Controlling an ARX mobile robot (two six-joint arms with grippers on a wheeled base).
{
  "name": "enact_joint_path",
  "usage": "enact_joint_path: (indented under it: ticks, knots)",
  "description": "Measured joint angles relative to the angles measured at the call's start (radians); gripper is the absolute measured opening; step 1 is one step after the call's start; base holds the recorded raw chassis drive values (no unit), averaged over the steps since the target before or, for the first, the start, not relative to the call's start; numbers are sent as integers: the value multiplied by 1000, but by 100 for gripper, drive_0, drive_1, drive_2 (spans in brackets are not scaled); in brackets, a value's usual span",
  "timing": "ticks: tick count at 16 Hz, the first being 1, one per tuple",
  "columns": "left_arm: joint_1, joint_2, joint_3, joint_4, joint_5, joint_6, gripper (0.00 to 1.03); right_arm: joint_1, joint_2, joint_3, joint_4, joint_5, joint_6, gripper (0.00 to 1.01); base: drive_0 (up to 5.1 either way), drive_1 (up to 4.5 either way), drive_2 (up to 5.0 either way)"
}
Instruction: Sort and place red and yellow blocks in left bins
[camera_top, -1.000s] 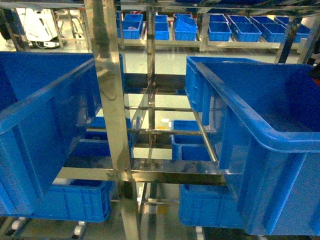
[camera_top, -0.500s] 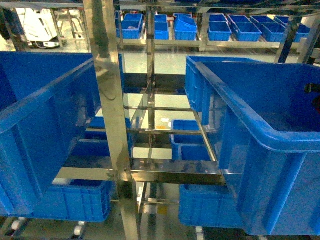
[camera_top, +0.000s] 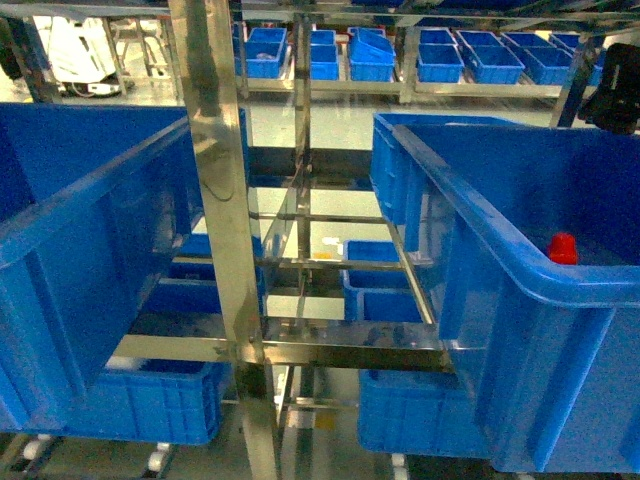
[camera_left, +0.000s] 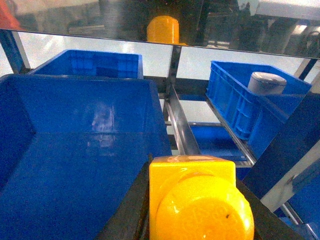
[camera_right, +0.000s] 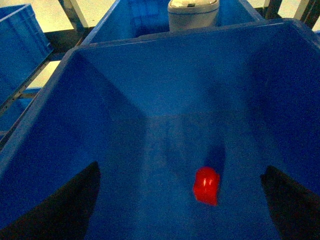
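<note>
A bright red block (camera_right: 206, 185) lies alone on the floor of a deep blue crate (camera_right: 125, 100), seen in the lower middle of the right wrist view, while the dark fingers (camera_right: 65, 210) of the right pincer (camera_right: 180, 210) stand spread wide at the lower left and lower right corners of that frame, well apart from the block and holding nothing. In the head view the same red block (camera_top: 563, 248) shows just above the near rim of the large crate (camera_top: 520, 290) on the right side of the frame, and a dark part of the right arm (camera_top: 612, 97) sits at the upper right edge. The left wrist view is filled at the bottom centre by an orange-yellow block (camera_left: 197, 200) with a round stud facing the camera, pinched between the dark fingers (camera_left: 125, 210) of the left pincer (camera_left: 195, 210), held over the near right corner of another deep blue crate (camera_left: 75, 150). A steel shelving frame (camera_top: 215, 180) runs upright through the middle left of the head view, with rows of smaller blue crates (camera_top: 370, 60) on shelves across the top of the frame.
</note>
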Motion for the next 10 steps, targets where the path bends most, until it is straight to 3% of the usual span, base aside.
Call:
enact_joint_path:
  ticks: [2, 5, 7, 9, 10]
  knots:
    - [0, 0, 0, 0, 0, 0, 27, -4, -129, -127, -37, -11, -15, 98, 0, 0, 0]
    - [0, 0, 0, 0, 0, 0, 27, 8, -327, -307, -74, 3, -66, 98, 0, 0, 0]
    - [0, 0, 0, 0, 0, 0, 27, 7, -485, -365, -103, -1, -75, 98, 0, 0, 0]
    - [0, 0, 0, 0, 0, 0, 27, -54, -700, -420, -167, -19, -66, 98, 0, 0, 0]
    - [0, 0, 0, 0, 0, 0, 27, -76, -808, -447, -194, 3, -63, 98, 0, 0, 0]
